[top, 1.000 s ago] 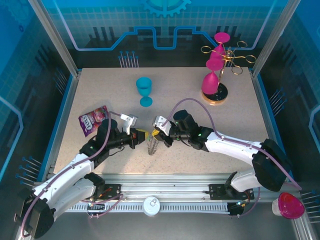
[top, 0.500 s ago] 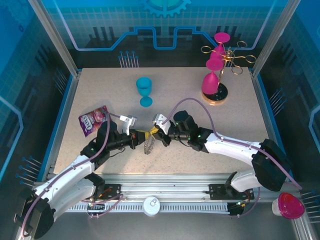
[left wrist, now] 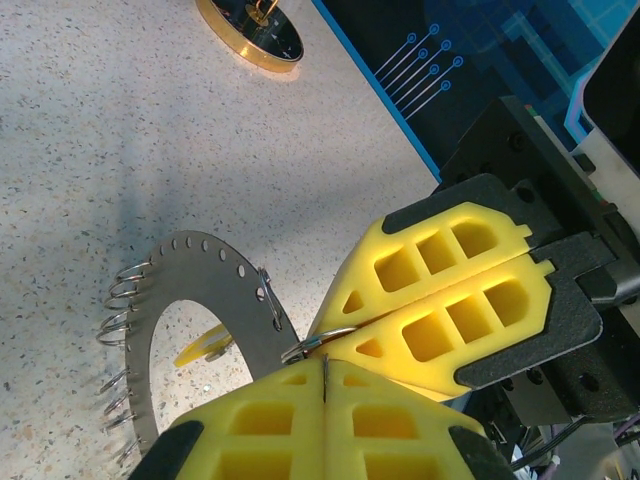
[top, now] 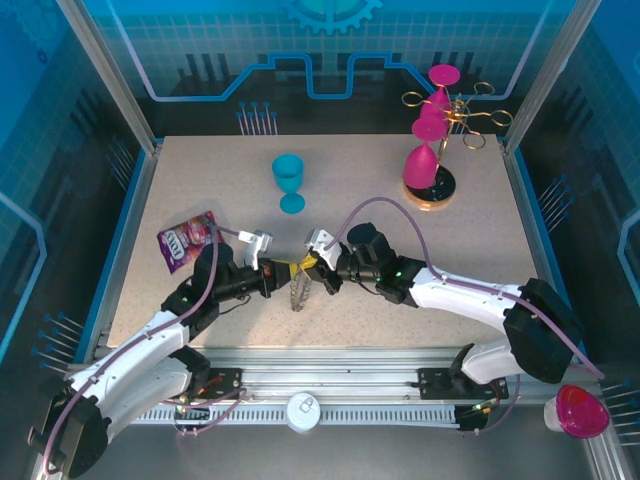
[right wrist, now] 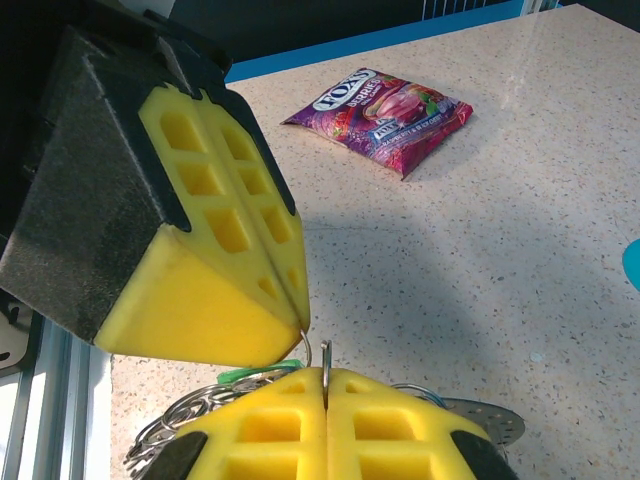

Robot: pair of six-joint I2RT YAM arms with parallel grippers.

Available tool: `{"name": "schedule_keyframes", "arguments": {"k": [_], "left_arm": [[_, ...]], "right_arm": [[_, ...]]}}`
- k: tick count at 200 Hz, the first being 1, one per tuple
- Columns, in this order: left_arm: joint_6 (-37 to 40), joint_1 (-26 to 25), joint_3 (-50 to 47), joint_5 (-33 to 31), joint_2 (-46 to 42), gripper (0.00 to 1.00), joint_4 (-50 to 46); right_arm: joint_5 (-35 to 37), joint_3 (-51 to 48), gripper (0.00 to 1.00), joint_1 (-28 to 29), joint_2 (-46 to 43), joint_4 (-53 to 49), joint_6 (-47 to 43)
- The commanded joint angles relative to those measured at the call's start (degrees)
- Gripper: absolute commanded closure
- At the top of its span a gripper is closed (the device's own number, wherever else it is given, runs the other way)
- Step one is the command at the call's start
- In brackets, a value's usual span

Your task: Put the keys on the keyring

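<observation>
We count one keyring (top: 300,293), one bunch of keys (right wrist: 245,375), one blue goblet (top: 289,180), one snack pouch (top: 186,240), one gold rack (top: 455,115). Left gripper (top: 283,272) and right gripper (top: 316,268) meet tip to tip, both clenched on thin metal at keyring top. Keyring hangs just below tips, keys against it under left gripper. Blue goblet beyond tips, well apart. Snack pouch outboard of left gripper. Bare table (top: 400,330) all round, near edge close behind.

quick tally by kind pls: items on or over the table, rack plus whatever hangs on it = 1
blue goblet: 1
candy packet: 1
gold rack: 1
keyring: 1
keys, one bunch: 1
Total: 5
</observation>
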Motion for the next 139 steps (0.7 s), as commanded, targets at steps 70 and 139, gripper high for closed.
{"name": "schedule_keyframes", "arguments": {"k": [70,139], "left_arm": [[-0.13,0.38,-0.83,0.79,-1.16,1.00,3.50],[-0.04,0.39,-0.96,-0.20,-1.07,1.00,2.93]], "right_arm": [[0.70,0.72,1.00,1.46,-1.28,-0.72,0.02],[0.10,0.25,1.00,1.59,-2.08,0.14,0.15]]}}
